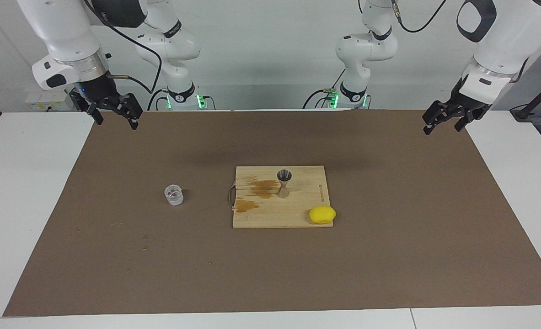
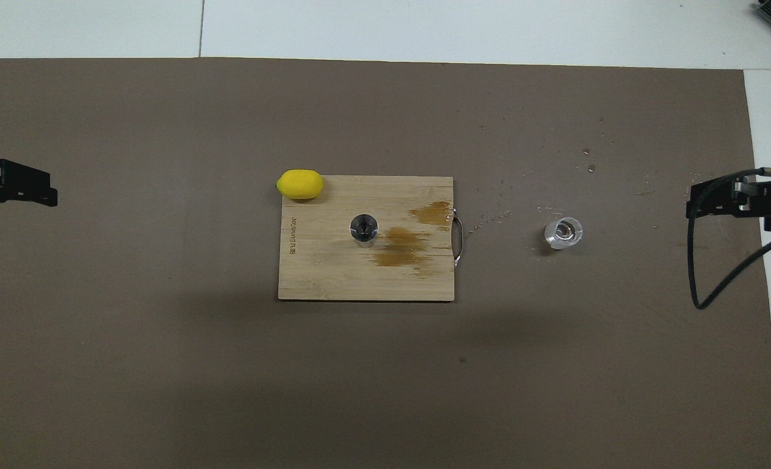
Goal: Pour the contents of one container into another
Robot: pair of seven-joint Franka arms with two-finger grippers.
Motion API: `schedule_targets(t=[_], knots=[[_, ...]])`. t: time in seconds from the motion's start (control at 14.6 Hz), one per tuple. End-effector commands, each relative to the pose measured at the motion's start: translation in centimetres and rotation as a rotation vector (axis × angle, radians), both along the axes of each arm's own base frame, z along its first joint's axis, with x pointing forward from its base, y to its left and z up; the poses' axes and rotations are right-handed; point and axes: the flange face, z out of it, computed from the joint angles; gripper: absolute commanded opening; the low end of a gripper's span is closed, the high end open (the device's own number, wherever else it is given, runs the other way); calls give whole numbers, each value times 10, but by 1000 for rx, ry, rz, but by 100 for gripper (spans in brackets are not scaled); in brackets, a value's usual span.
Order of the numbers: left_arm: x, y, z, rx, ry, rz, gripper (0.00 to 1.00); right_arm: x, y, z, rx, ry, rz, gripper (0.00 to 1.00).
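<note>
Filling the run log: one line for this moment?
glass tumbler upright on mat | jigger upright on cutting board | left end effector, right end effector raised, empty

- The facing camera is sitting high across the counter (image 1: 32, 183), looking back at both robots, whose bases are standing along the top edge.
- The overhead camera is hanging above the robots' end, looking steeply down and forward; only each claw's tip is showing at the side edges.
- Both are standing well back, taking in most of the brown mat (image 1: 389, 256).
- Both are sharing the mat and the wooden board (image 1: 297, 219) (image 2: 333, 280), shown half a turn apart.
</note>
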Motion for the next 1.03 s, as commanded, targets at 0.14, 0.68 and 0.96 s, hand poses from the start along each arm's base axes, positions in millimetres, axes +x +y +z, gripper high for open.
schedule_targets(t=[0.14, 0.68, 0.96], knots=[[0, -3, 7, 24, 2, 12, 100, -1, -20, 3, -8, 13, -2, 100], [-14, 4, 5, 24, 84, 23, 100, -3, -23, 0, 46, 9, -58, 100], [-19, 10, 12, 23, 77, 34, 100, -4, -25, 3, 2, 24, 47, 100]])
